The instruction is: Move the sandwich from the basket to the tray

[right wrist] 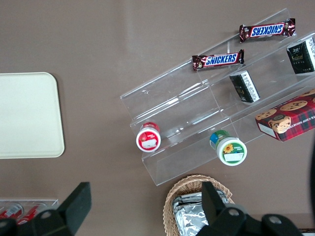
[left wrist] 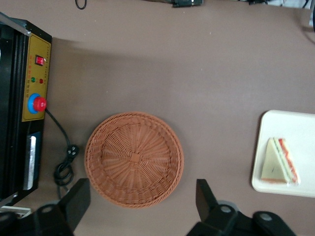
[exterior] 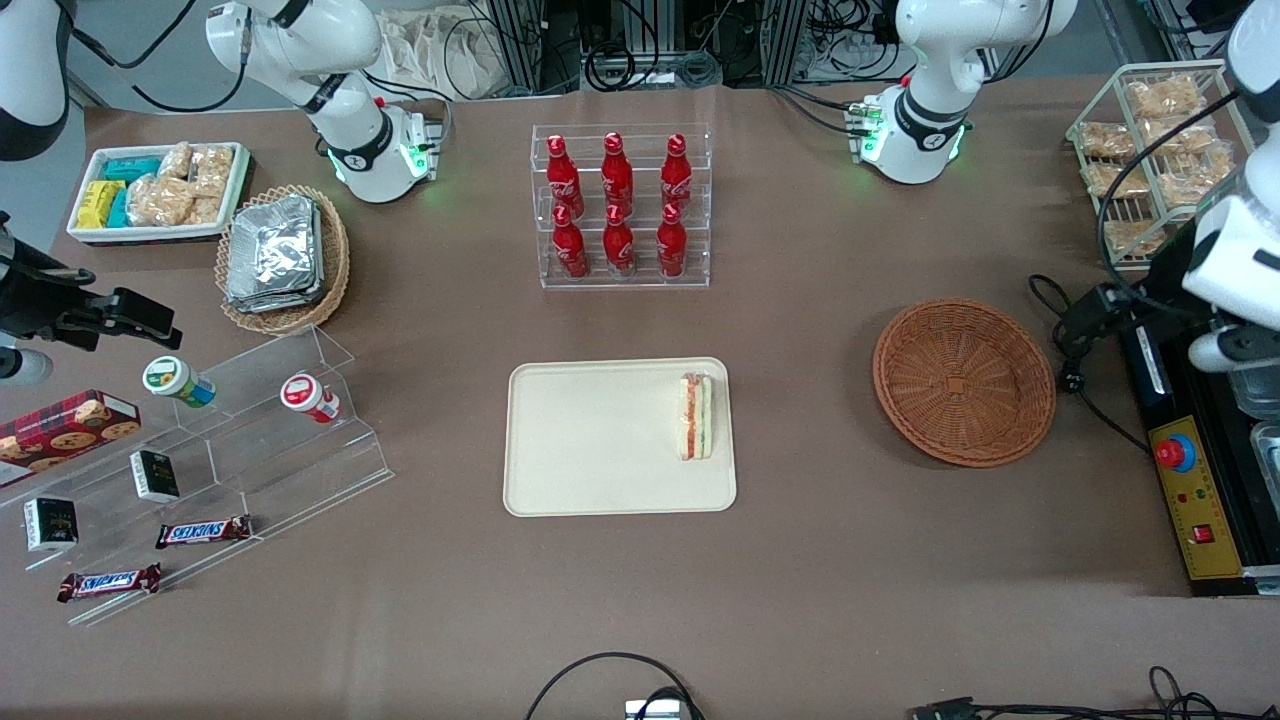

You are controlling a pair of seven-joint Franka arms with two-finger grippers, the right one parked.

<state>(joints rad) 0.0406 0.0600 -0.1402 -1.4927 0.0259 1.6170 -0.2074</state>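
Note:
The sandwich [exterior: 696, 416] lies in the cream tray [exterior: 590, 440], by the tray's edge toward the working arm's end; its red, orange and green filling edge shows. It also shows in the left wrist view [left wrist: 280, 161], on the tray [left wrist: 295, 128]. The reddish-brown wicker basket [exterior: 963, 382] stands empty beside the tray, and shows empty in the left wrist view too [left wrist: 134, 160]. My left gripper [left wrist: 141, 191] is open and empty, held high over the basket's edge farther from the front camera. In the front view it [exterior: 1090, 315] shows at the working arm's end.
A clear rack of red bottles [exterior: 620, 205] stands farther back than the tray. A black control box with a red button [exterior: 1190, 500] and a wire rack of snack bags [exterior: 1160, 150] sit at the working arm's end. A foil-pack basket [exterior: 282, 255], white tub [exterior: 155, 190] and acrylic steps [exterior: 230, 450] sit toward the parked arm's end.

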